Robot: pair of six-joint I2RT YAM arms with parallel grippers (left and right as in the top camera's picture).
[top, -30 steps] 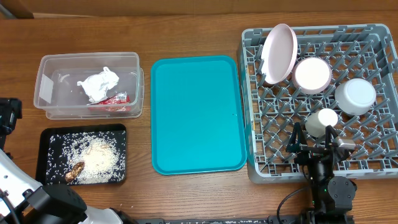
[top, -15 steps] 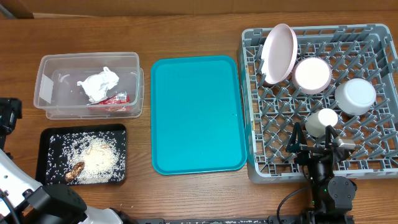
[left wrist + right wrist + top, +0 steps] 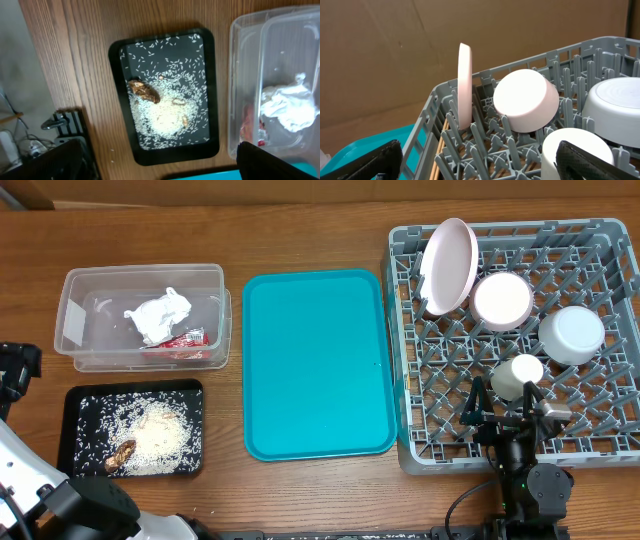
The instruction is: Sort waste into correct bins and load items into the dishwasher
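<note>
The grey dishwasher rack (image 3: pixel 600 442) holds an upright white plate (image 3: pixel 448 265), a tilted bowl (image 3: pixel 502 299), an upturned white dish (image 3: pixel 572 334) and a small cup (image 3: pixel 517 375). My right gripper (image 3: pixel 505 408) hangs open over the rack's near edge, nothing between its fingers; its wrist view shows the plate (image 3: pixel 464 85), bowl (image 3: pixel 525 100), cup (image 3: pixel 572 150) and chopsticks (image 3: pixel 441 150) lying by the rack wall. The clear tub (image 3: pixel 75 285) holds a napkin (image 3: pixel 158 315) and red wrapper (image 3: pixel 185 340). The black tray (image 3: pixel 196 430) holds rice (image 3: pixel 165 112) and a brown scrap (image 3: pixel 144 91). My left gripper (image 3: pixel 160 167) is open, high above.
A bare teal serving tray (image 3: pixel 318 365) lies between the bins and the rack. The left arm's dark parts (image 3: pixel 14 370) show at the table's left edge. A few rice grains lie on the wood beside the black tray (image 3: pixel 165 155). Cables and a stand sit off the table's edge.
The left arm's dark part at the left edge has shifted slightly toward the front. Everything else stands as before.
</note>
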